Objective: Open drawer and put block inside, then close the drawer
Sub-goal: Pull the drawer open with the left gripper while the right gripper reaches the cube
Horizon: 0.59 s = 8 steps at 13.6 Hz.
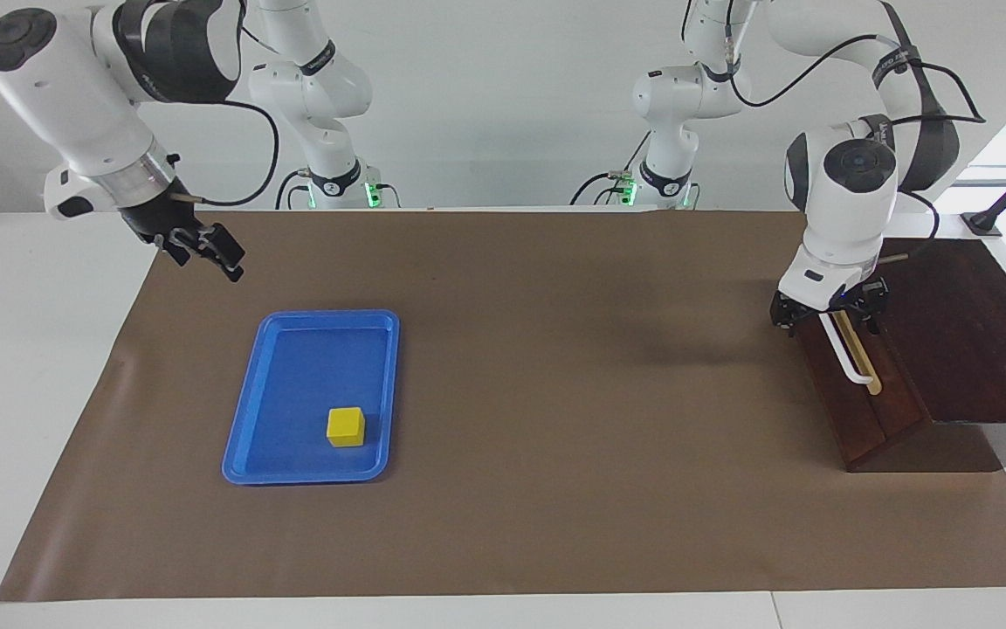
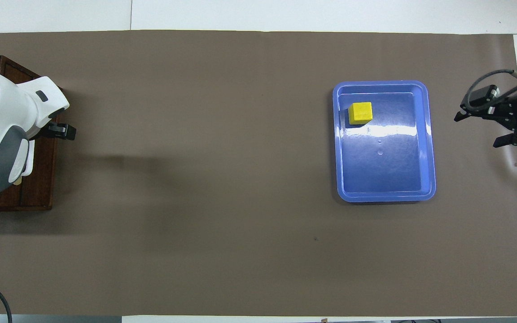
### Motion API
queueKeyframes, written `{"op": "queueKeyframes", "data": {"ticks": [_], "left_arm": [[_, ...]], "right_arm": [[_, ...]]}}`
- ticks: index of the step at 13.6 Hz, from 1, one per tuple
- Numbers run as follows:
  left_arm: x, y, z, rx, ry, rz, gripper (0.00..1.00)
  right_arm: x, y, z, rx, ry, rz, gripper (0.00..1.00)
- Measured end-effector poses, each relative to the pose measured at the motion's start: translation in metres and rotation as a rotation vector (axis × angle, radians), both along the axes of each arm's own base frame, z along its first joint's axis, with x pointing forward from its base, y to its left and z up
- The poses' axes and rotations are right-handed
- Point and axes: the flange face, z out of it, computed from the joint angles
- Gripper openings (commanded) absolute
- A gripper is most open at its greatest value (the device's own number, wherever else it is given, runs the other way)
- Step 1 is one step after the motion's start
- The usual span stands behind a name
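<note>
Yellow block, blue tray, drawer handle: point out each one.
yellow block (image 1: 346, 425), facing view, its top face.
blue tray (image 2: 384, 196), overhead view, the rim nearest the robots.
drawer handle (image 1: 847, 354), facing view, the middle of the white bar.

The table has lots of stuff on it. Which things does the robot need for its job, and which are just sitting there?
Needed: drawer, closed; yellow block; left gripper at the drawer's handle; right gripper, moving.

Just there: blue tray holding the block; brown table cover.
</note>
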Motion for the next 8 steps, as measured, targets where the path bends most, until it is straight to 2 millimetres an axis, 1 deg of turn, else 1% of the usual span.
{"op": "queueKeyframes", "data": {"ticks": [2, 4, 6, 8], "left_arm": [[-0.001, 0.009, -0.012, -0.002, -0.005, -0.001, 1.00], [-0.003, 0.012, -0.021, -0.005, -0.007, -0.005, 1.00], [-0.004, 0.011, -0.024, -0.005, -0.007, -0.011, 1.00], [-0.003, 0.011, -0.024, 0.005, -0.013, -0.021, 1.00]], "right_arm": [[0.027, 0.005, -0.021, 0.026, 0.013, -0.176, 0.99], [0.048, 0.011, -0.037, 0.078, 0.005, -0.349, 0.98], [0.060, 0.020, -0.052, 0.138, 0.020, -0.502, 0.98], [0.069, 0.025, -0.079, 0.223, 0.080, -0.598, 0.98]]}}
